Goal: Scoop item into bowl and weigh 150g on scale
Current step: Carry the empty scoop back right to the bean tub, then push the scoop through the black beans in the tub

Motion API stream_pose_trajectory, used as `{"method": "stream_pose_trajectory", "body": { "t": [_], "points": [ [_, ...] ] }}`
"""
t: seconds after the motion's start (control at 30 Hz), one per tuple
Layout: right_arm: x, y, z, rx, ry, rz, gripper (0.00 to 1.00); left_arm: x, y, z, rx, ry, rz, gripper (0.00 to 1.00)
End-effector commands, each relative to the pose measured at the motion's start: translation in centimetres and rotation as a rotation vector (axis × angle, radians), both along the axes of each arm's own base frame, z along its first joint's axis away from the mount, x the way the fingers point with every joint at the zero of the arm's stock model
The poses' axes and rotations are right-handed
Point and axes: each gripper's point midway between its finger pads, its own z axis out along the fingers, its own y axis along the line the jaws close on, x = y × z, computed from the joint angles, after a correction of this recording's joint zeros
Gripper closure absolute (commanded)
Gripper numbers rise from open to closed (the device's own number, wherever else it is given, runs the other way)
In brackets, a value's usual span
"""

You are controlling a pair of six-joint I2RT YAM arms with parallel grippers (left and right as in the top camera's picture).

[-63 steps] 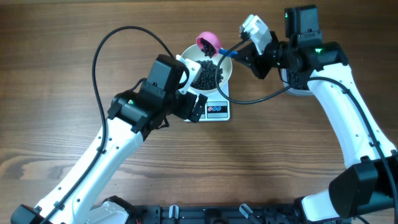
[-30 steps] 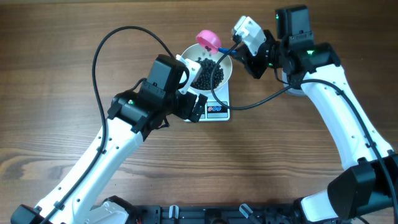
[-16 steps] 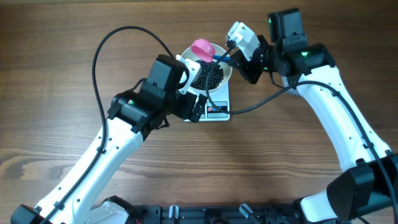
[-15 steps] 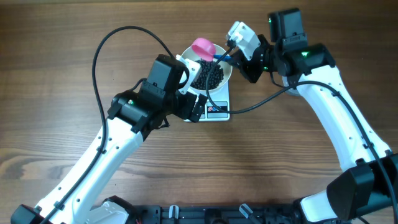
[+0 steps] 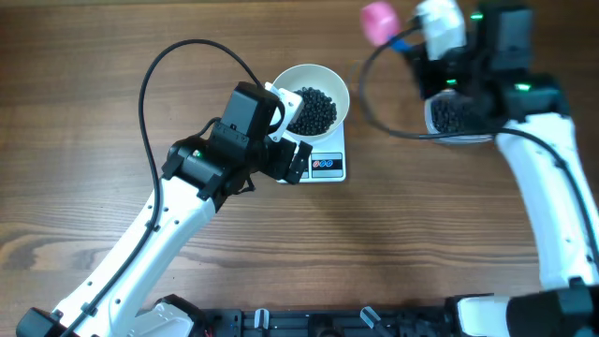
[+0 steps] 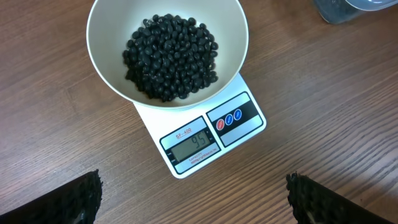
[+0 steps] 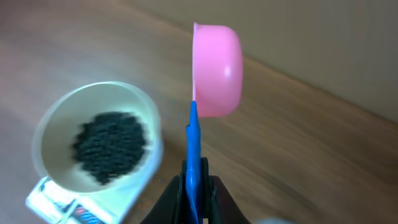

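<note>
The white bowl (image 5: 335, 86) (image 6: 106, 18) (image 7: 52, 121) sits on the white scale (image 5: 328, 165) (image 6: 242, 118) (image 7: 48, 200) and holds a heap of black beans (image 5: 313, 109) (image 6: 171, 57) (image 7: 111, 144). The scale's display (image 6: 196, 148) reads 95. My left gripper (image 5: 290, 131) (image 6: 196, 208) hangs open beside the scale, with its fingertips (image 6: 78, 199) far apart over bare wood. My right gripper (image 5: 418, 44) (image 7: 198, 186) is shut on the blue handle (image 7: 193, 146) of a pink scoop (image 5: 378, 21) (image 7: 216, 68), held high and to the right of the bowl. I cannot see what the scoop holds.
A clear tub (image 5: 459, 116) (image 6: 348, 9) with more black beans stands right of the scale, under the right arm. A black cable (image 5: 187, 51) loops over the left arm. The table is brown wood.
The right arm has swung the pink scoop away from over the bowl, to the right and toward the table's far edge. The left arm and the bowl have not moved.
</note>
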Motion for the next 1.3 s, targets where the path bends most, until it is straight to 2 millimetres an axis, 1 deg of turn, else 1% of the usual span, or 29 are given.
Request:
{"method": "stream_pose_trajectory", "body": {
  "t": [0.0, 0.03, 0.07, 0.13, 0.2, 0.27, 0.4, 0.47, 0.73, 0.87, 0.93, 1.03, 1.1, 1.17, 1.27],
  "points": [
    [-0.8, -7.9, 0.6, -0.088, 0.029, -0.297, 0.96, -0.3, -0.3, -0.5, 0.003, 0.012, -0.026, 0.0],
    [-1.4, -9.6, -0.1, -0.124, 0.066, -0.353, 0.96, -0.3, -0.3, -0.5, 0.003, 0.012, -0.026, 0.0],
    [-2.5, -11.5, -1.1, -0.166, 0.121, -0.413, 0.96, -0.3, -0.3, -0.5, 0.003, 0.012, -0.026, 0.0],
    [-4.1, -12.9, -2.7, -0.184, 0.203, -0.447, 0.96, -0.3, -0.3, -0.5, 0.003, 0.012, -0.026, 0.0],
    [-5.2, -13.3, -3.9, -0.19, 0.268, -0.454, 0.96, -0.3, -0.3, -0.5, 0.003, 0.012, -0.026, 0.0],
    [-5.8, -13.4, -4.7, -0.203, 0.314, -0.447, 0.96, -0.3, -0.3, -0.5, 0.004, 0.012, -0.026, 0.0],
    [-6.0, -14.8, -6.0, -0.271, 0.359, -0.494, 0.95, -0.3, -0.3, -0.5, 0.003, 0.012, -0.026, 0.0],
    [-5.9, -15.4, -7.1, -0.302, 0.391, -0.51, 0.96, -0.3, -0.3, -0.5, 0.004, 0.012, -0.026, 0.0],
    [-5.8, -15.2, -10.3, -0.297, 0.499, -0.484, 0.96, -0.3, -0.3, -0.5, 0.003, 0.012, -0.026, 0.0],
    [-5.8, -14.2, -11.8, -0.209, 0.552, -0.441, 0.96, -0.3, -0.3, -0.5, 0.003, 0.012, -0.026, 0.0],
    [-6.2, -14.6, -12.7, -0.208, 0.594, -0.447, 0.96, -0.3, -0.3, -0.5, 0.004, 0.012, -0.026, 0.0],
    [-6.4, -15.0, -13.5, -0.202, 0.623, -0.454, 0.96, -0.3, -0.3, -0.5, 0.004, 0.012, -0.026, 0.0],
    [-6.3, -14.5, -13.8, -0.179, 0.631, -0.438, 0.96, -0.3, -0.3, -0.5, 0.003, 0.012, -0.026, 0.0],
    [-6.1, -13.3, -14.2, -0.118, 0.648, -0.397, 0.96, -0.3, -0.3, -0.5, 0.003, 0.012, -0.026, 0.0],
    [-6.2, -12.4, -14.8, -0.075, 0.674, -0.368, 0.96, -0.3, -0.3, -0.5, 0.004, 0.012, -0.026, 0.0]
  ]
}}
